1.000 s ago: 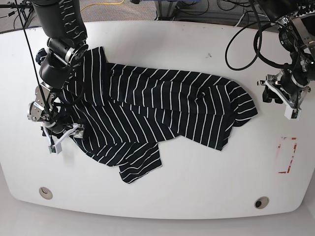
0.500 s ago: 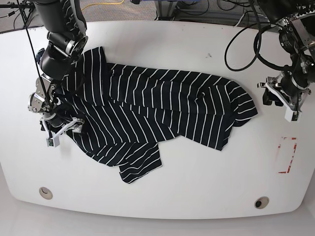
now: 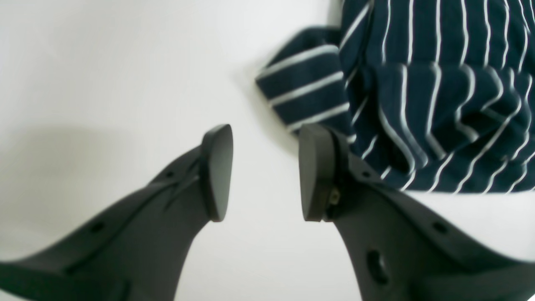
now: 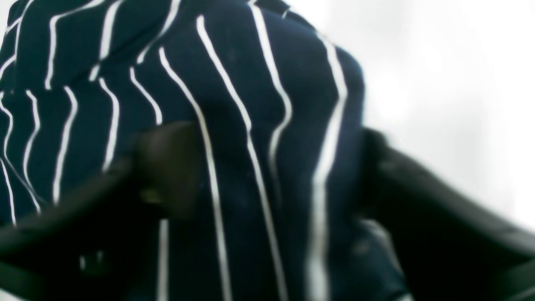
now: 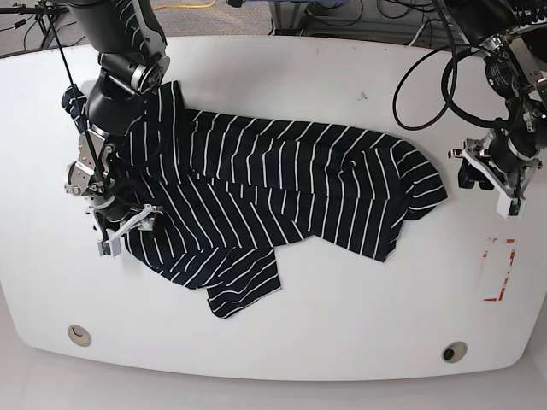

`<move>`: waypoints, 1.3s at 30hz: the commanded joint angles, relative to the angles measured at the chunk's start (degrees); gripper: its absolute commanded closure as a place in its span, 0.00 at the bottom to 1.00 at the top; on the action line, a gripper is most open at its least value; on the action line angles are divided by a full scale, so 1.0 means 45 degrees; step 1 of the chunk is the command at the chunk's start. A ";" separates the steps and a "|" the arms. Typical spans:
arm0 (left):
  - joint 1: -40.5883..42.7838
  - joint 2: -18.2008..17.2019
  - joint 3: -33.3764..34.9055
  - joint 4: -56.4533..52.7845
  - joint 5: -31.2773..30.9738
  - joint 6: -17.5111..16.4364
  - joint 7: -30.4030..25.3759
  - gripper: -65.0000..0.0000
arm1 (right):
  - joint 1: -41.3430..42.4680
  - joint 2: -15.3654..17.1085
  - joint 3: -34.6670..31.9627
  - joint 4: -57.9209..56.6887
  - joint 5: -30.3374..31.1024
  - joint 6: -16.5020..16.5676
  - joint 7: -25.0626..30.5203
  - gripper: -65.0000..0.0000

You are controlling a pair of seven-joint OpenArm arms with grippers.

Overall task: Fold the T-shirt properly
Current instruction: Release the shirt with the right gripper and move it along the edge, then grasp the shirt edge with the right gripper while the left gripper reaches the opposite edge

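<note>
No legible text or labels anywhere.

Right wrist view, blurred. A bunched fold of the T-shirt (image 4: 250, 138), dark with thin white stripes, fills the gap between the two dark fingers (image 4: 167, 167) of the right end effector (image 4: 267, 184), one on each side of the cloth. Fabric touches both fingers. White bench (image 4: 451, 75) shows at upper right.
</note>
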 commanded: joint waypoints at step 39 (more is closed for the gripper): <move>-0.3596 0.0275 0.1160 -0.8612 0.0020 0.2355 -0.2539 0.24 | 0.0140 0.0117 0.0002 0.0196 -0.0105 0.0071 -0.0223 1.00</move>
